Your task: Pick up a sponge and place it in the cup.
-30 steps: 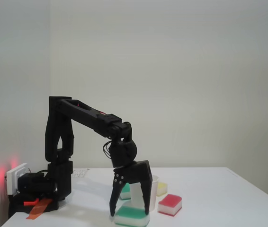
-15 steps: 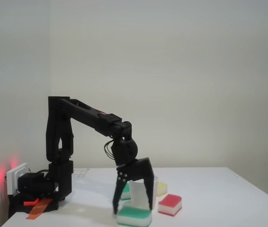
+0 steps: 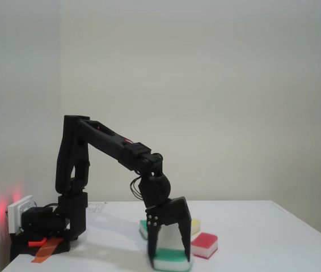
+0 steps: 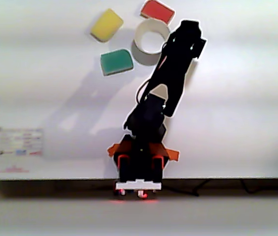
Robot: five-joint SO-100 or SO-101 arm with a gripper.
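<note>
Pincer (image 3: 170, 256) straddles the sponge (image 3: 172, 262), fingers spread.

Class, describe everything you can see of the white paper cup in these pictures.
The cup is plain white, apparently paper, standing upright on the white table with its round mouth open; from above it looks empty. In the top-down view, the red sponge, yellow sponge and a green sponge lie close around it. In the fixed view the gripper hides most of it.
</note>
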